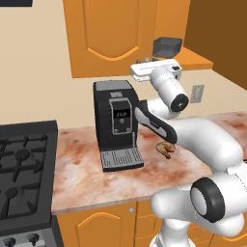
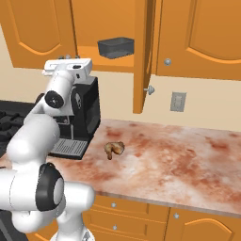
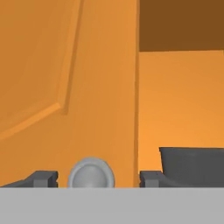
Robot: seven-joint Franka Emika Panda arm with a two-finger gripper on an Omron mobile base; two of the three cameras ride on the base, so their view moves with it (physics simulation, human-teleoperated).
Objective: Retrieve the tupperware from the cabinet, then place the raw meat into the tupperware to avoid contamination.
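Note:
The cabinet (image 2: pixel 37 28) has its left door shut and its right door (image 2: pixel 143 56) swung open. On the orange shelf inside sits the dark tupperware (image 1: pixel 167 46) (image 2: pixel 116 47) (image 3: pixel 192 165). My gripper (image 3: pixel 97 178) (image 1: pixel 142 61) (image 2: pixel 68 58) is up at the shut left door's lower corner. Its jaws are open on either side of the round silver knob (image 3: pixel 91 175), with gaps on both sides. The tupperware lies to the right of the gripper, deeper in the cabinet. The raw meat (image 1: pixel 165 148) (image 2: pixel 114 149) lies on the marbled counter (image 2: pixel 179 155) right of the coffee machine.
A tall black coffee machine (image 1: pixel 116 120) (image 2: pixel 82 115) stands on the counter right under my hand. A black stove (image 1: pixel 24 169) is at the left. The open door's knob (image 2: pixel 150 89) sticks out over the counter. A wall socket (image 2: pixel 178 101) is behind.

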